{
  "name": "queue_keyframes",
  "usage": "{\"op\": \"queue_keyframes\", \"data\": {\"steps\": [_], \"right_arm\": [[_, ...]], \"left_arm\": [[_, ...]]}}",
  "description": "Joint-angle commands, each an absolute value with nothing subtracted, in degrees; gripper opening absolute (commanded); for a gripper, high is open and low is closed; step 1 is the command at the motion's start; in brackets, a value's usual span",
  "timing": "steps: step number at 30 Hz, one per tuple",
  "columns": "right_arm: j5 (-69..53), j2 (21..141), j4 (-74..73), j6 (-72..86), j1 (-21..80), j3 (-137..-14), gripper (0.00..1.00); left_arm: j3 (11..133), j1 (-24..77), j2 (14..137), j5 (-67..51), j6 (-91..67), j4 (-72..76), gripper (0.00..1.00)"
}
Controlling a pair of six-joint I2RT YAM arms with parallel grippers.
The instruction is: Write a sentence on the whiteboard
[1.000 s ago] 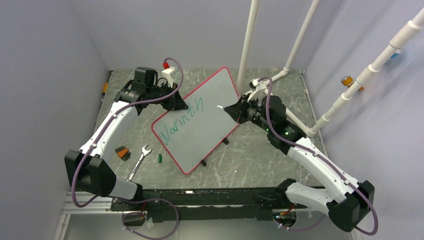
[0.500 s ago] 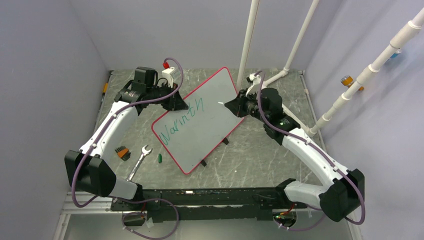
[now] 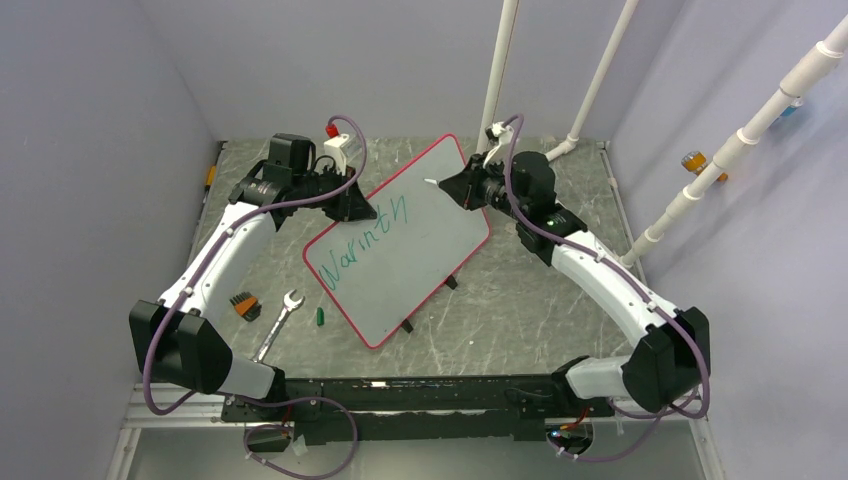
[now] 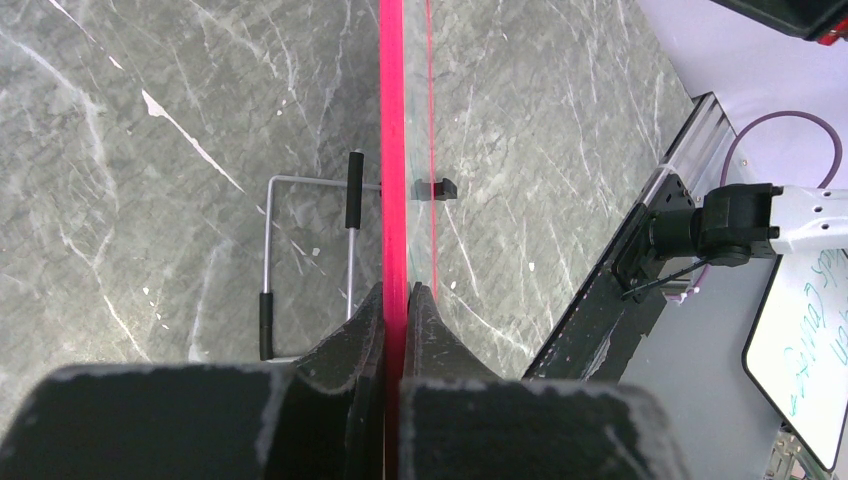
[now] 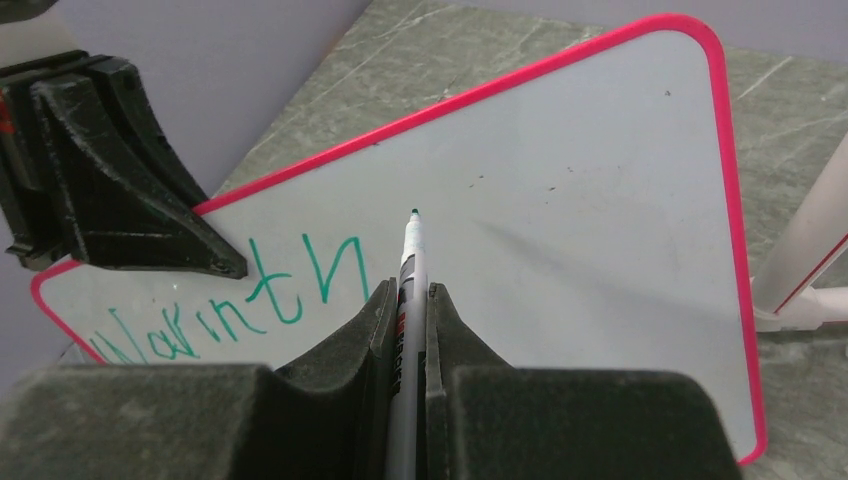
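The whiteboard [image 3: 420,225], white with a thin red rim, stands tilted on small black feet mid-table. Green lettering [image 3: 362,246] on it reads roughly "Warmth" in one line; it also shows in the right wrist view [image 5: 230,315]. My left gripper [image 3: 352,207] is shut on the board's upper-left rim [image 4: 393,200]. My right gripper [image 3: 458,187] is shut on a white marker [image 5: 410,270] whose green tip [image 5: 414,212] hovers over the bare board right of the lettering, near the top edge. The whiteboard fills the right wrist view [image 5: 560,220].
A green marker cap [image 3: 320,317], a wrench [image 3: 279,318] and a black bit holder [image 3: 243,304] lie on the table left of the board. White pipes [image 3: 497,80] rise behind the board and at the right. A wire stand [image 4: 310,270] shows under the board.
My right arm has swung up and left along the board's right side, carrying the marker from mid-right to near the top edge. The left arm and board have stayed put.
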State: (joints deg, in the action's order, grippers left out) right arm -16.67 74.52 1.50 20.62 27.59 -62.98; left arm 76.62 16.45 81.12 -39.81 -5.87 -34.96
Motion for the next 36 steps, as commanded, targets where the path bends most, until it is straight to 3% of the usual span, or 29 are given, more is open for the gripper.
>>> {"op": "queue_keyframes", "data": {"steps": [1,36], "right_arm": [[-16.6,76.2,4.9,21.6,27.1,-66.1,0.00],[-18.4,76.9,-2.0,19.7,26.8,-62.6,0.00]], "left_arm": [[75.3,18.5,81.3,-37.3,0.3,-34.8,0.00],[75.2,18.6,80.9,-37.1,1.3,-34.8,0.00]]}}
